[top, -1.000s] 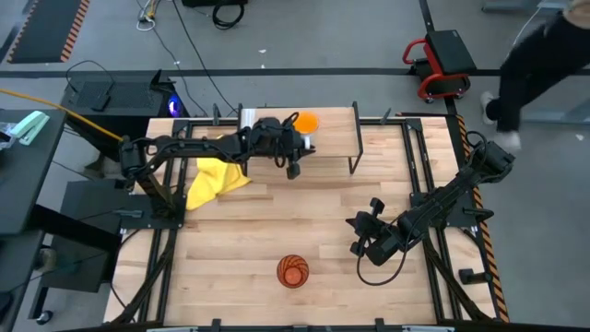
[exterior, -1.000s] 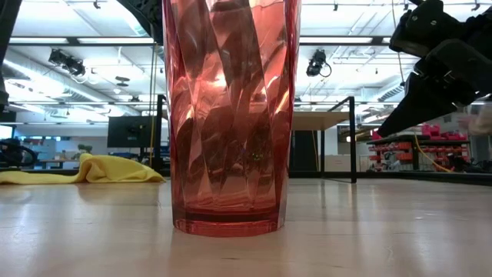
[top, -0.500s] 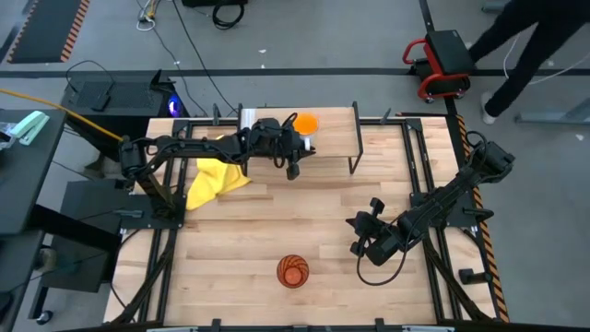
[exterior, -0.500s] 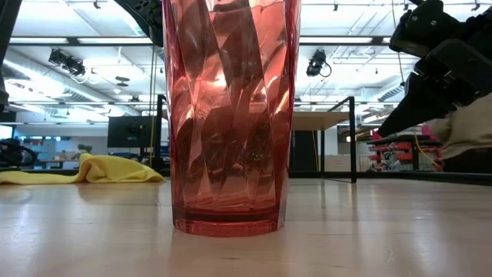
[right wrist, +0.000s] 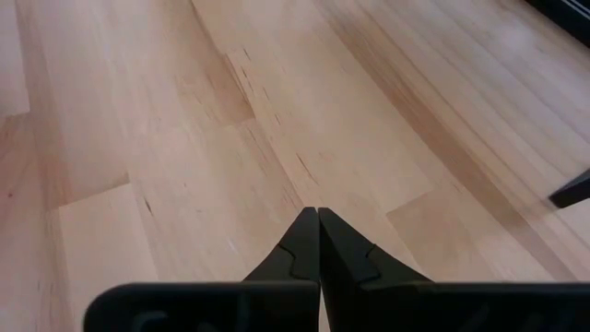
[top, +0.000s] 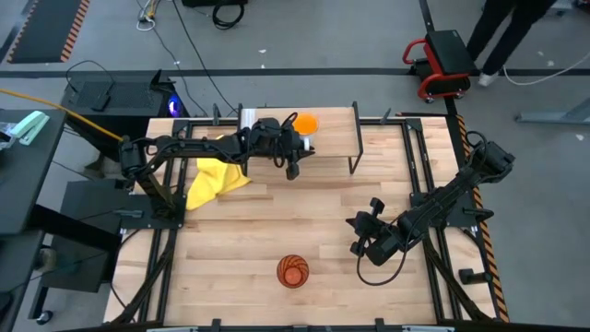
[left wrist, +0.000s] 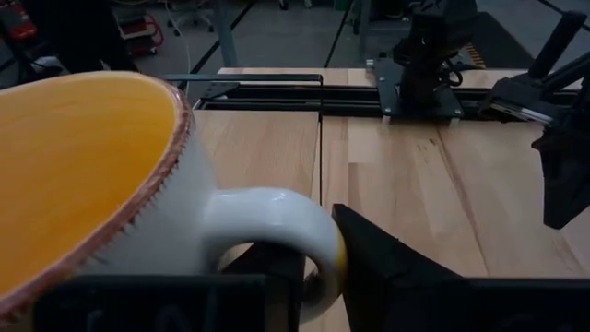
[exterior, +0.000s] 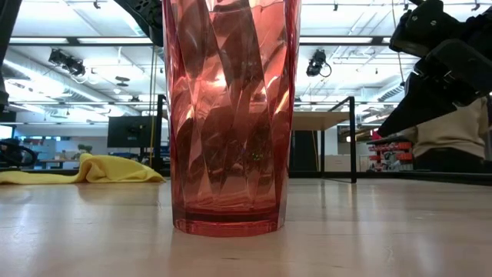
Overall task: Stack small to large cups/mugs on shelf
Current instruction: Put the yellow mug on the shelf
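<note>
Nearest the front edge of the table [top: 230,258] stands the tall tumbler [top: 293,271], untouched. Past it, the right gripper [top: 356,249] waits low with fingers pressed together. On the shelf [top: 332,134] at the back, the left gripper [top: 293,159] loosely pinches the handle of the orange mug [left wrist: 101,184]; it should let go fully and back away straight, or the mug may tip. A yellow cloth [top: 214,180] lies beside, clear of the way.

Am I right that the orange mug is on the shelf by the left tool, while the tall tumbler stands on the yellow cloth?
Not quite. The orange mug is on the shelf by the left tool, but the tumbler stands on the bare table, far from the yellow cloth, as the high view shows.
</note>
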Robot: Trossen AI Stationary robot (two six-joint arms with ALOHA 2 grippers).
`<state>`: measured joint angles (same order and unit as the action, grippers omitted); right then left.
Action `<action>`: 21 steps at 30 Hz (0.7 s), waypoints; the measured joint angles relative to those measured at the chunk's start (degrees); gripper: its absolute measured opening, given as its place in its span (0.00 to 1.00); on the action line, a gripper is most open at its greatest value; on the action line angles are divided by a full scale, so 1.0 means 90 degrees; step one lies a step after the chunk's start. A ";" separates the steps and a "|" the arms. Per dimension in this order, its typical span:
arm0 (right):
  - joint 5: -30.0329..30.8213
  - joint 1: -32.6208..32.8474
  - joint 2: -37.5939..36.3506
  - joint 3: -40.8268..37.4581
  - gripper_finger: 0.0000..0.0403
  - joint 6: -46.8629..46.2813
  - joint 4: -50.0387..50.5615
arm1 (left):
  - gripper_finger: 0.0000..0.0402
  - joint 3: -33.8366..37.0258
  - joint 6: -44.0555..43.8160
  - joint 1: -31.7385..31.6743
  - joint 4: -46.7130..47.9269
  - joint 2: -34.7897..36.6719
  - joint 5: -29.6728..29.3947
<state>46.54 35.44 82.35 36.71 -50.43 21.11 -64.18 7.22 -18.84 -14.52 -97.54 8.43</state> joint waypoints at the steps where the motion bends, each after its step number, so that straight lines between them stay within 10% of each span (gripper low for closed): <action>1: 0.0000 0.0000 0.0000 0.0000 0.01 0.0000 -0.0001 | 0.17 0.0000 -0.0001 -0.0001 0.0000 0.0000 0.0002; 21: -0.0002 -0.0005 0.0000 0.0000 0.01 0.0000 -0.0001 | 0.20 -0.0002 -0.0023 0.0012 0.0103 0.0000 -0.0100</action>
<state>46.52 35.40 82.35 36.71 -50.43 21.10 -64.20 7.01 -18.73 -13.60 -97.54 7.53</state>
